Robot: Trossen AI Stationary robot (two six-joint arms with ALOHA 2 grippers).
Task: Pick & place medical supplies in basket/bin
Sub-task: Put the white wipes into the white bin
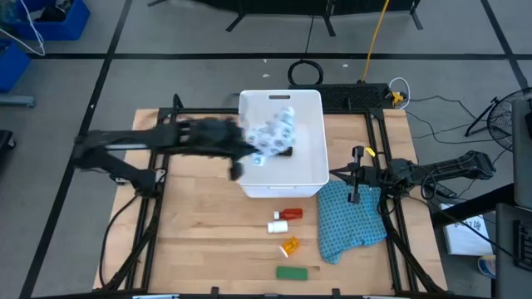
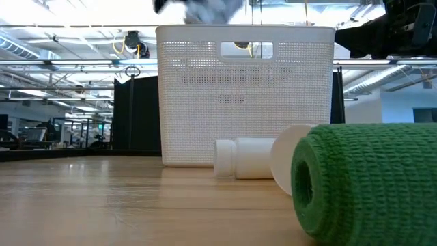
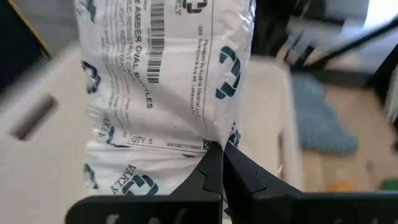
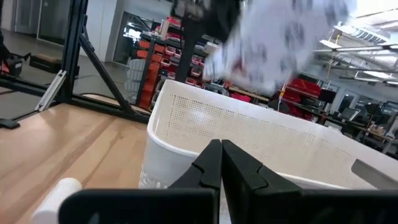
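Observation:
The white packet with teal print [image 1: 273, 133] is held in the air over the white bin [image 1: 309, 170] by my left gripper [image 1: 248, 151], which reaches in from the table's left and is shut on it. In the low view the packet [image 2: 208, 9] shows above the bin's rim [image 2: 246, 29]. Lying on the table near the bin are the red bottle [image 1: 292, 214], the white bottle [image 1: 278, 226], the orange piece [image 1: 289, 246] and the green bar [image 1: 292, 272]. My right gripper [image 1: 357, 184] is shut and touches nothing, beside the bin's right wall. My left gripper [image 3: 222, 149] pinches the packet's printed plastic wrap [image 3: 208, 142] between its two shut fingers, at a gathered spot near one side edge. The arm comes from the table's left. The packet is lifted clear, above the bin's opening and touching nothing else.
A blue-teal patterned cloth [image 1: 353, 220] lies on the table to the right of the loose items, under my right gripper. The bin's perforated wall [image 2: 246, 96] stands behind the white bottle [image 2: 249, 158] and the green bar [image 2: 369, 181] in the low view. Bare wood [image 1: 199, 232] spreads left of the items.

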